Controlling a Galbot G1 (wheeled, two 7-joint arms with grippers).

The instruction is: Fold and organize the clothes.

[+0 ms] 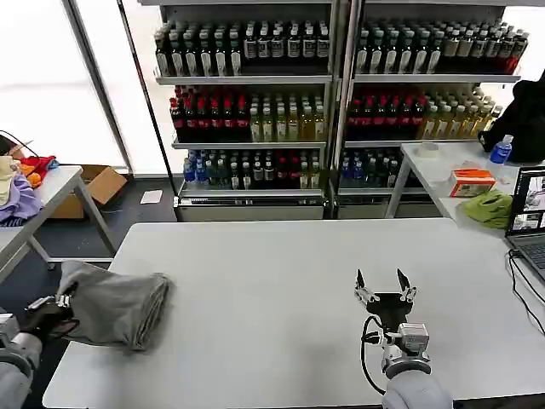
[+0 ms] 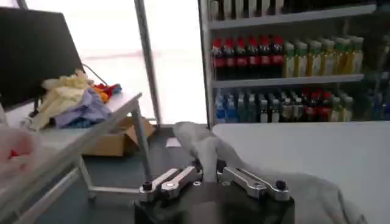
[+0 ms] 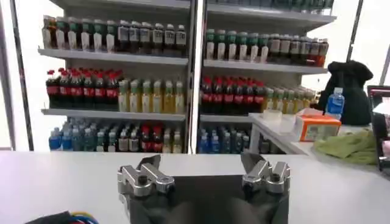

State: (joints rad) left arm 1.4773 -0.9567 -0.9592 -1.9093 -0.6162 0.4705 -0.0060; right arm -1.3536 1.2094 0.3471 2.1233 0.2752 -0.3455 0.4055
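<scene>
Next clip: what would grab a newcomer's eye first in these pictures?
First, the folded grey shirt bunched at the white table's left edge, with the left gripper shut on its fabric. Next, the right gripper standing open and empty over the table's right half. Behind the table, tall shelves of bottled drinks line the back wall.

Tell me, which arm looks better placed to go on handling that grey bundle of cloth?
The left. Its gripper is shut on the folded light grey cotton shirt at the white table's left edge. The right gripper hovers open, apart from it.
</scene>
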